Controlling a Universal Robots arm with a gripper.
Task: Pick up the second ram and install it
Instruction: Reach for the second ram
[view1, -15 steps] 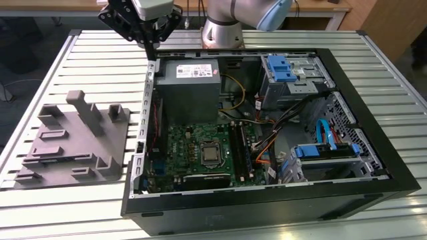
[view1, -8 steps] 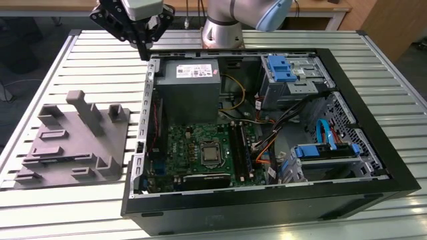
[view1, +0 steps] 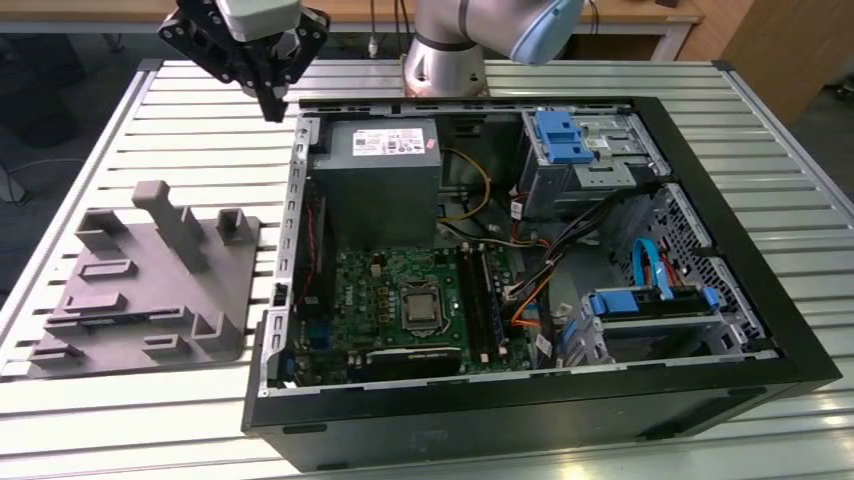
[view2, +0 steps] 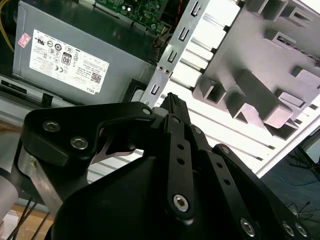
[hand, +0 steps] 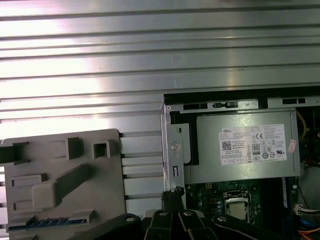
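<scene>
— The claw?
— The black jointed gripper (view1: 275, 108) has its fingers pinched together and grips nothing. It hangs over the ribbed metal table (view1: 147, 140), near a corner of the open computer case (view1: 534, 425).
— The second ram?
— The second ram (hand: 47, 221), a thin bluish strip, sits in an edge slot of the blocky matte-grey fixture (view1: 147, 280) beside the case.

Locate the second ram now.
In the first wrist view, the second ram lies in an edge slot of the grey fixture, which stands to the exterior view's left of the open computer case.
</scene>
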